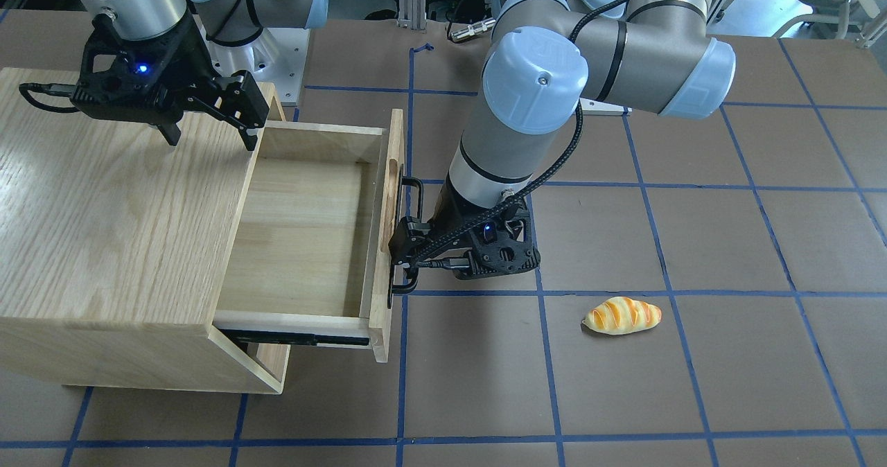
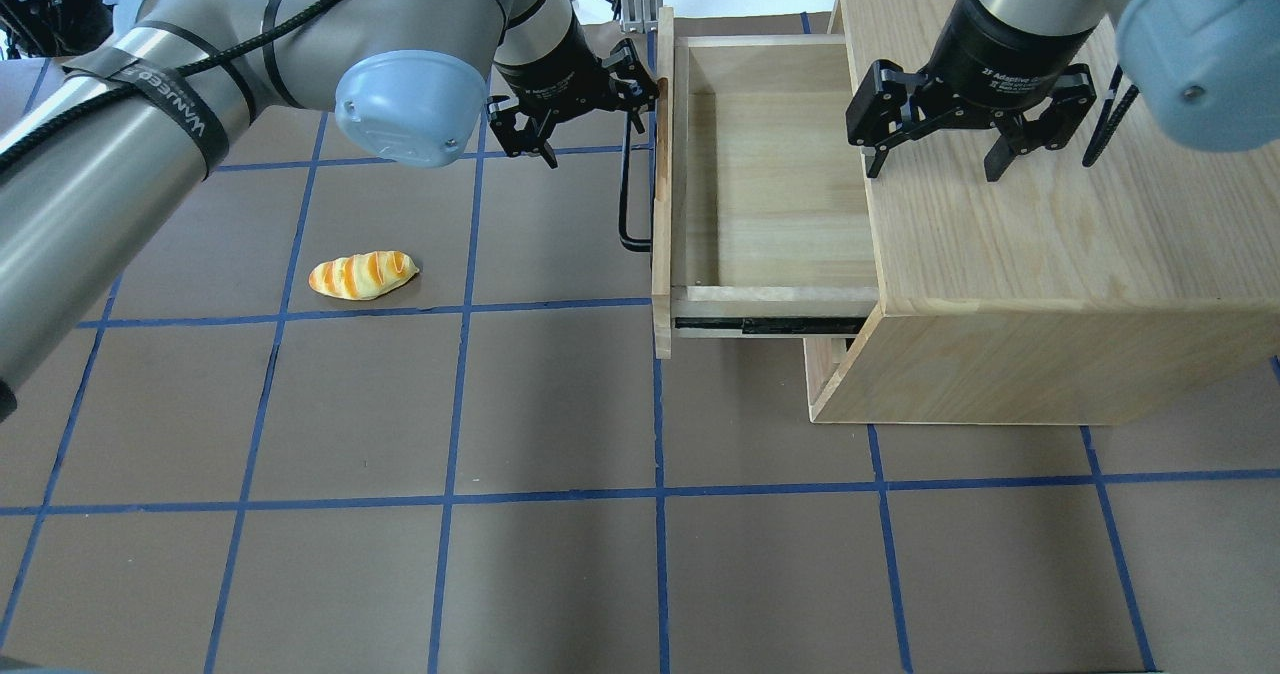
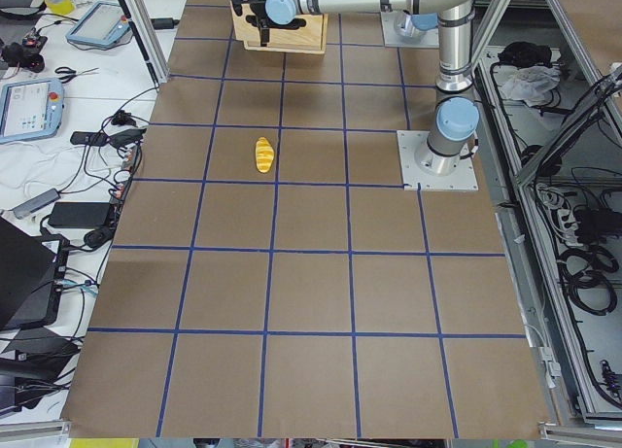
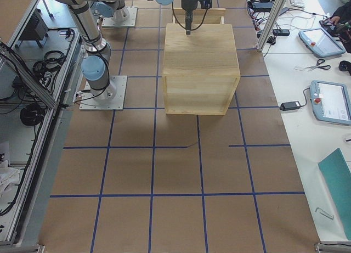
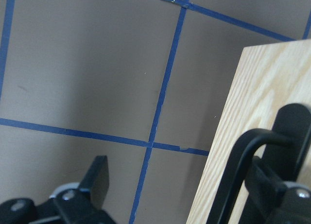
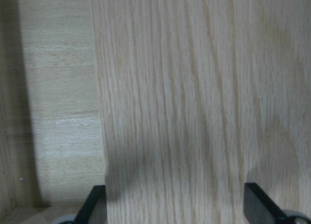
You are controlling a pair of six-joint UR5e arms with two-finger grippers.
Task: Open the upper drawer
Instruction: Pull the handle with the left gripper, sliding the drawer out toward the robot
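My left fingers (image 5: 97, 178) are spread. 1 stands out over the brown table, apart from everything. The other is in at the black bar handle (image 2: 622, 184), close against the pale drawer front. The wrist view shows the bar's bent end just beside that finger, but I cannot tell whether they touch. So my left gripper (image 1: 403, 262) sits open at the far end of the handle, pinching nothing.

The upper drawer (image 2: 780, 184) is pulled well out to the left of the cabinet (image 2: 1050, 244). Its pale wooden floor is open to view from above. Its plank front stands upright, with the slot cut-out (image 1: 392, 204) just behind the bar. A black slide rail (image 2: 770, 325) shows along the drawer's near side, between the front and the cabinet wall.

My right fingers (image 6: 95, 207) are spread wide too. Both point down at the oak-grain top of the cabinet, close to the left edge where the drawer comes out. My right gripper (image 2: 937, 159) holds nothing, and I cannot tell whether its tips touch the wood.

The cabinet stands on the right part of the table (image 2: 550, 554), a brown surface crossed by blue tape lines (image 2: 447, 500). 1 bread roll (image 2: 362, 275), yellow with orange stripes, lies on the table well left of the drawer front. It is nearer to me than my left gripper and apart from both.
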